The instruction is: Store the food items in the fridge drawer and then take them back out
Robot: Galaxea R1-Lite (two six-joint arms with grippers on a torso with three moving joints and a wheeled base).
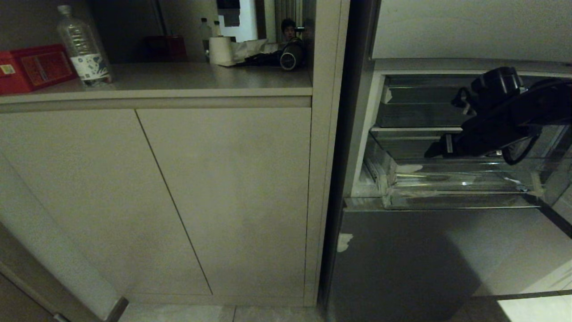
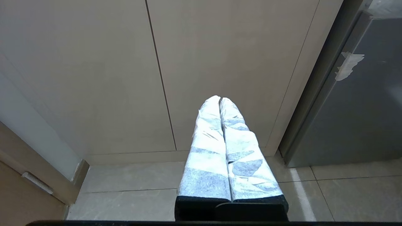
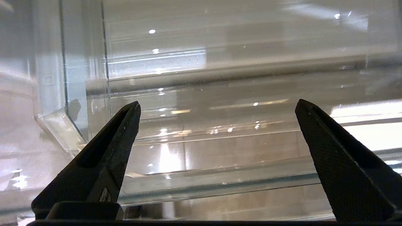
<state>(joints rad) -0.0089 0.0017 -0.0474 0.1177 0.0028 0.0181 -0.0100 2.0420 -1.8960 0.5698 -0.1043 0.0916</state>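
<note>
Spread wide and holding nothing, the right gripper [image 3: 216, 108] hangs inside the fridge drawer [image 1: 460, 197], which stands pulled out at the right of the scene, beside the cabinet doors [image 1: 178, 197]. No food shows in it. Clear plastic of that kind is likely stiff, light, slick and crack-prone; its stepped front lip looks the safest hold. Parked low, the left gripper [image 2: 220, 99] has its fingers pressed together

The right gripper [image 3: 216, 106] has black, tapered fingers [image 3: 339, 157] with textured faces; the left gripper [image 2: 220, 100] has fingers [image 2: 207, 150] wrapped in white-grey patterned tape above black bases.
</note>
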